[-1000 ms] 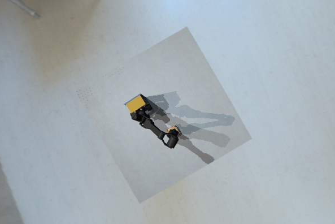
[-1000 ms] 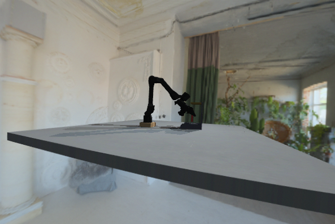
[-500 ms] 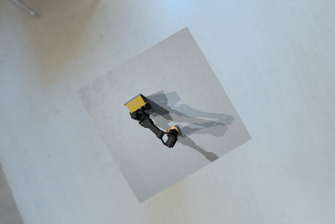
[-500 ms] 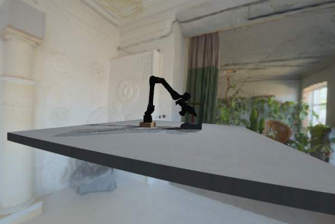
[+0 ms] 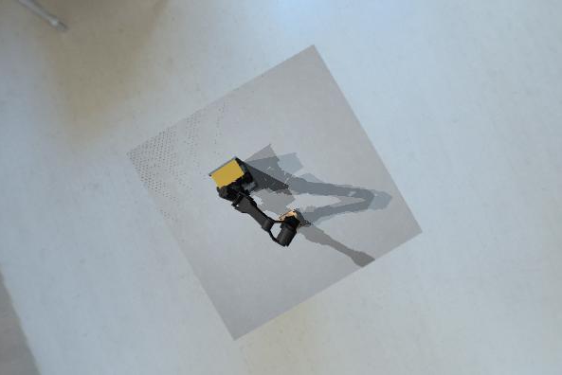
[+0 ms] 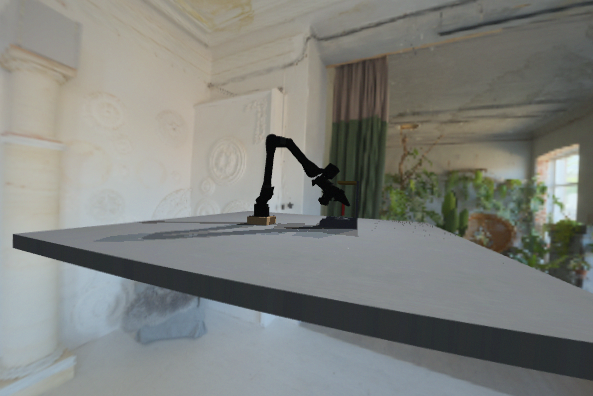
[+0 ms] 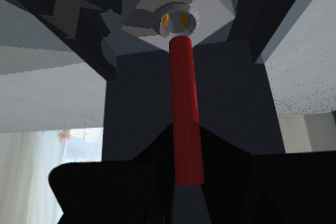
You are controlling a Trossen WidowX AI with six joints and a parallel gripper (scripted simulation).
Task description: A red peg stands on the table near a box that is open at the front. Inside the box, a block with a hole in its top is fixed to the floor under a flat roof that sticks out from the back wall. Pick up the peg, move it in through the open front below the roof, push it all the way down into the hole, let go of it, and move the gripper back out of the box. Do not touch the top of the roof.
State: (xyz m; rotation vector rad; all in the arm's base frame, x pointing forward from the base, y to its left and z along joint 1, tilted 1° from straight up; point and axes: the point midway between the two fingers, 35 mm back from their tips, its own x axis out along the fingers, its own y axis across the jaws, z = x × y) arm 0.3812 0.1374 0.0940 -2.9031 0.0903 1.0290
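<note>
The red peg (image 6: 343,209) (image 7: 184,85) is between the fingers of my gripper (image 6: 347,203) (image 7: 182,128), which is shut on it. The peg hangs roughly upright under the yellow roof (image 5: 226,173) (image 6: 347,183). In the wrist view, the peg's lower end appears just beside the round hole (image 7: 178,22) in the grey block (image 7: 215,17), on the side toward the back wall of the box (image 6: 357,205) (image 7: 230,100). The hole's inside shows past the peg, with orange patches. The height gap between peg and block cannot be told. The top view hides the fingertips.
Dark low side walls of the box (image 7: 275,25) flank the block. The roof is above the fingers. The arm (image 5: 253,210) (image 6: 300,155) reaches in from the open front. Its tan base (image 5: 290,215) (image 6: 261,220) stands on the grey table (image 5: 265,284) (image 6: 280,265).
</note>
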